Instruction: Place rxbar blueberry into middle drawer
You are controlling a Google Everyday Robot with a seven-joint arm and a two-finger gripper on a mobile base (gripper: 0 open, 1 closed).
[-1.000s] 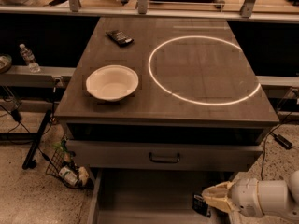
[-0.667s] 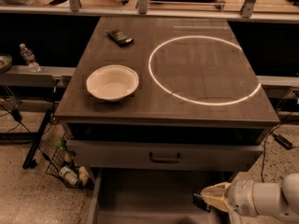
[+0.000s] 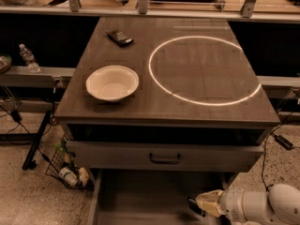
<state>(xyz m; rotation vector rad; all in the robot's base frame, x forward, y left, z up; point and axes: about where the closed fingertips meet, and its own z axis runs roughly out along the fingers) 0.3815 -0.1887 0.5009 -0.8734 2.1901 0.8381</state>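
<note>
While pinching the rxbar blueberry (image 3: 193, 206), the end effector (image 3: 200, 204) has edged leftward over the middle drawer (image 3: 140, 196).

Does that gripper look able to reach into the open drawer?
Probably yes: the gripper sits low at the right side of the drawer, over its open floor, and nothing visible stands between them.

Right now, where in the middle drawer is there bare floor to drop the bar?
The middle drawer floor is bare from its left wall across to the gripper, which holds the rxbar blueberry over the right side. It is crowded only there. Up top, the bowl and black bar take the left.
</note>
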